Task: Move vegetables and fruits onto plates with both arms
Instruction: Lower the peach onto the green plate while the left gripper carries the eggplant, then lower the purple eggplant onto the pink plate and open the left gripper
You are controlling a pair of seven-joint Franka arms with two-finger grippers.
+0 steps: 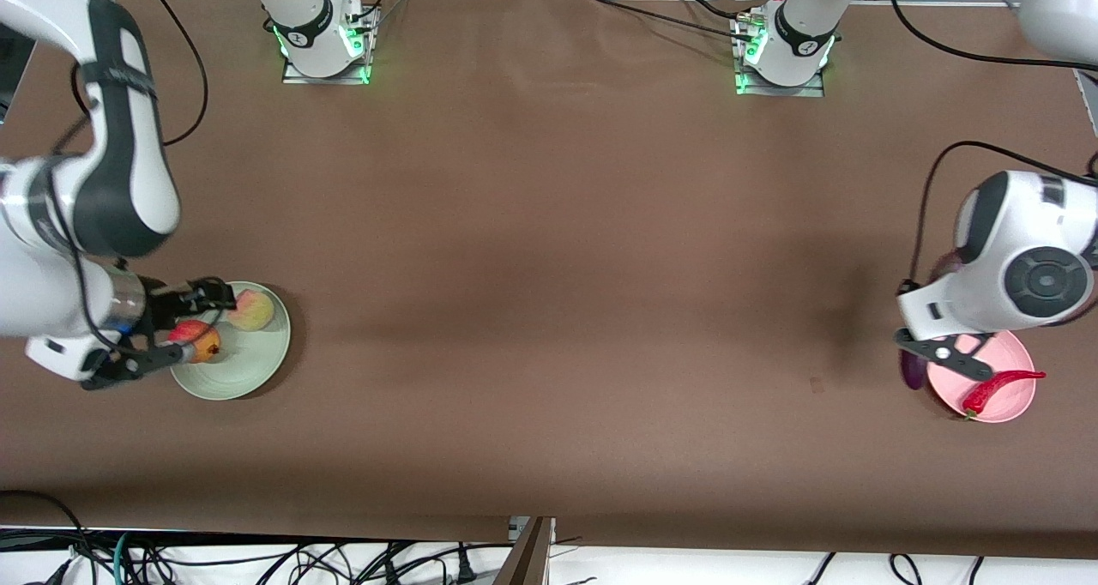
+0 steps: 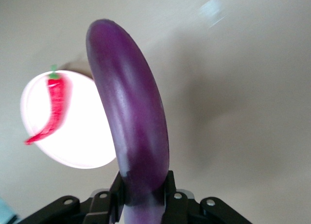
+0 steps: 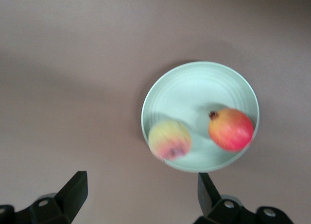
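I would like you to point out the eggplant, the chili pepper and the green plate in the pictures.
eggplant (image 2: pixel 133 122), left wrist view, on the middle of its purple body.
chili pepper (image 1: pixel 999 385), front view, on its red body.
green plate (image 3: pixel 194 83), right wrist view, on a bare part of its surface.
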